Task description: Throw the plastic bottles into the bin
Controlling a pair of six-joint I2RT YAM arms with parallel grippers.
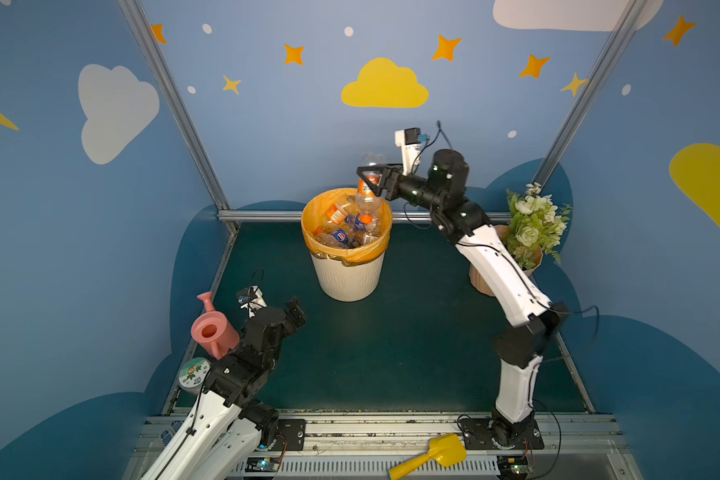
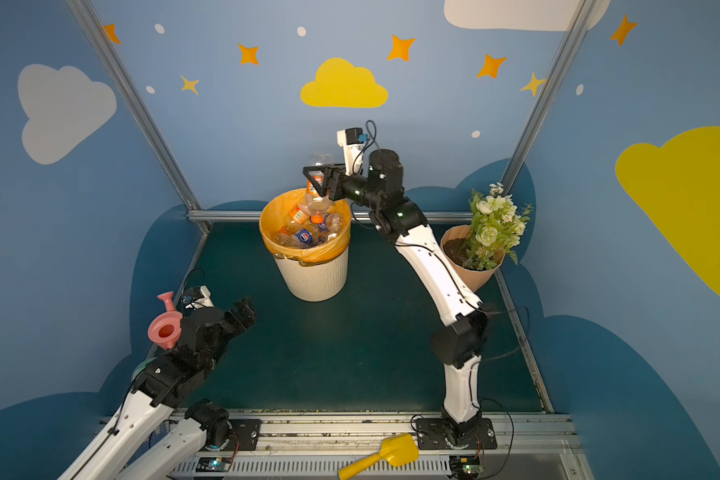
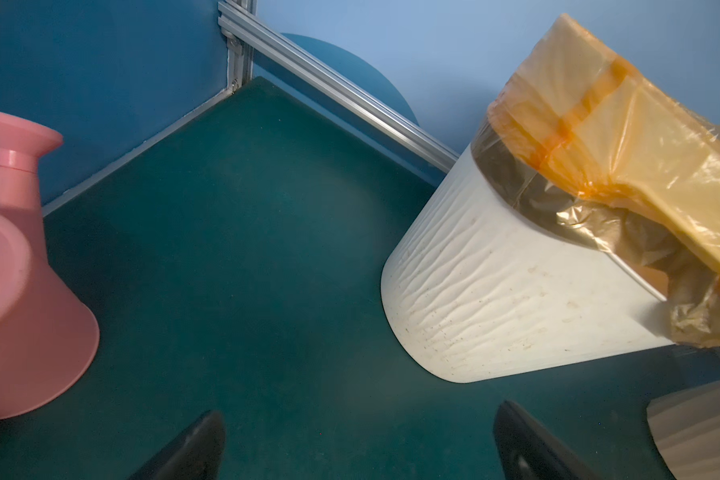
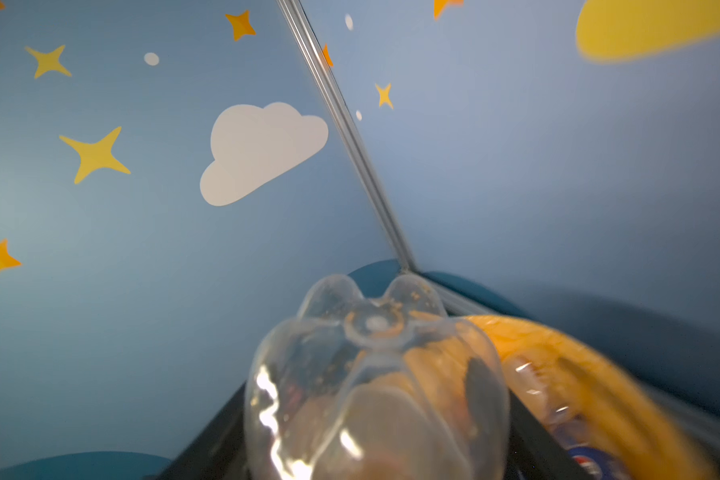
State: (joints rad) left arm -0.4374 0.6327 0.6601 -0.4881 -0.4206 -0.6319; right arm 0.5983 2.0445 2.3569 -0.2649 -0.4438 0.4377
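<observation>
The bin (image 1: 347,278) (orange-lined) holds many plastic bottles (image 1: 341,235), another bottle (image 1: 368,199) cap-down above.

Spread fingers (image 3: 200,440) of left gripper (image 3: 360,413) over green mat (image 3: 267,270). Pink watering can (image 3: 21,291) lies outside one finger; bin (image 3: 495,299) with orange bag (image 3: 599,137) ahead of the other.

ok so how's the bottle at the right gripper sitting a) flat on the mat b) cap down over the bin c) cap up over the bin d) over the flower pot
b: the bottle at the right gripper has its lobed base up and neck down, above the bin.
</observation>
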